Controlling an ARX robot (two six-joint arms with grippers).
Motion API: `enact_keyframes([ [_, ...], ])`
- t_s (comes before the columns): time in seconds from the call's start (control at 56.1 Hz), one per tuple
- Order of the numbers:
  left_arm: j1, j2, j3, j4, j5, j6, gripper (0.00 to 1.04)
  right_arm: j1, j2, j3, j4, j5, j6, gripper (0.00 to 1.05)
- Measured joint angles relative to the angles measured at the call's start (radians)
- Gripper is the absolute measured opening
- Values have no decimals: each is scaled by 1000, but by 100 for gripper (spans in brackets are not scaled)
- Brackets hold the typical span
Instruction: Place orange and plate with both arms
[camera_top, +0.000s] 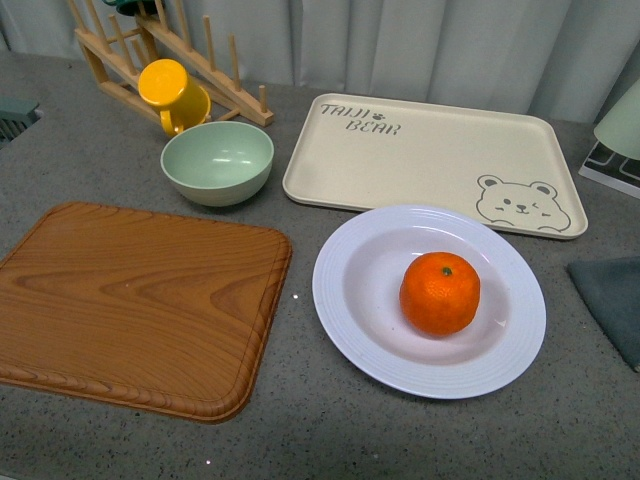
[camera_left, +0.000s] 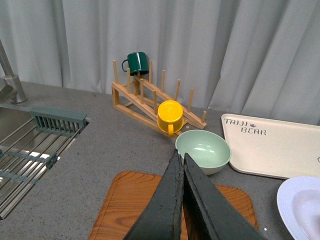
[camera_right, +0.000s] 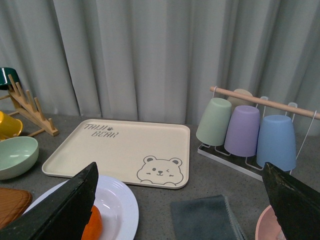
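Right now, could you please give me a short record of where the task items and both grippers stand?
orange: resting inside the plate, stem dot facing up
plate: on the grey counter, in front of the bear tray, right of the wooden board
left gripper: shut, empty, above the wooden board
right gripper: open, empty
green bowl: behind the wooden board, empty
yellow mug: at the wooden rack, behind the green bowl

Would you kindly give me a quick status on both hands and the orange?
Left hand shut, empty. Right hand open, empty. Orange sits in plate. Bear tray close behind plate.
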Motion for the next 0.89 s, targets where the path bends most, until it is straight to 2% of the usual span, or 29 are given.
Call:
enact_keyframes([
  [0.642,0,-221,0,-220,0,0,4,0,0,0,0,0,0,96],
  [0.714,0,-348,0,-377,2,0,4,0,0,0,0,0,0,96],
  [0.892,0,-388,0,-393,2,0,4,0,0,0,0,0,0,96],
])
